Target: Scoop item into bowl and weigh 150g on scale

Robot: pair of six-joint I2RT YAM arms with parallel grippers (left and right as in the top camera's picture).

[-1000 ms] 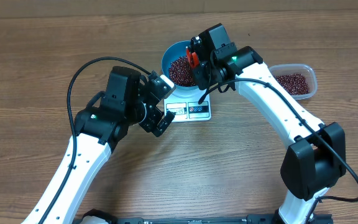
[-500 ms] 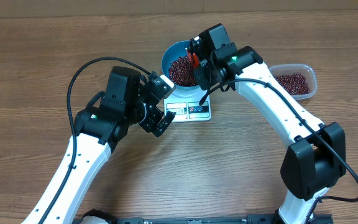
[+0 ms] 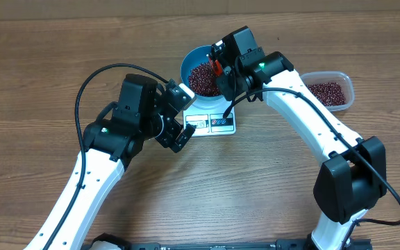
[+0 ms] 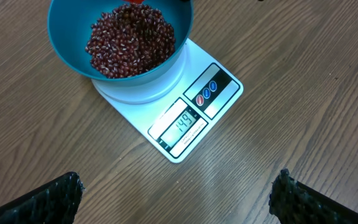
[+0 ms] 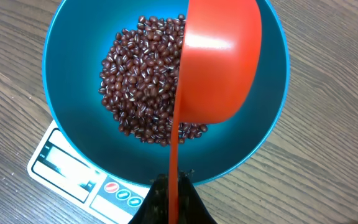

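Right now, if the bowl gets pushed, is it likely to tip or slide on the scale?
Probably slides rather than tips: the bowl is deep and the beans sit low in its middle, so it is likely bottom-heavy. The scale top looks smooth, so a nudge may skate it. Loose beans would likely shift if jerked.

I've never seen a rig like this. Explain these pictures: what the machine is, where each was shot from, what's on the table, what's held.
These are two robot arms at a wooden table, each ending in two fingers. One picture looks down from above; the others come from a camera on each wrist. On the table sits a white scale carrying a blue bowl of red beans, its display reading 149; a clear tub holds more beans. The right fingers are shut on a red scoop tipped over the bowl. The left fingers are open and empty.
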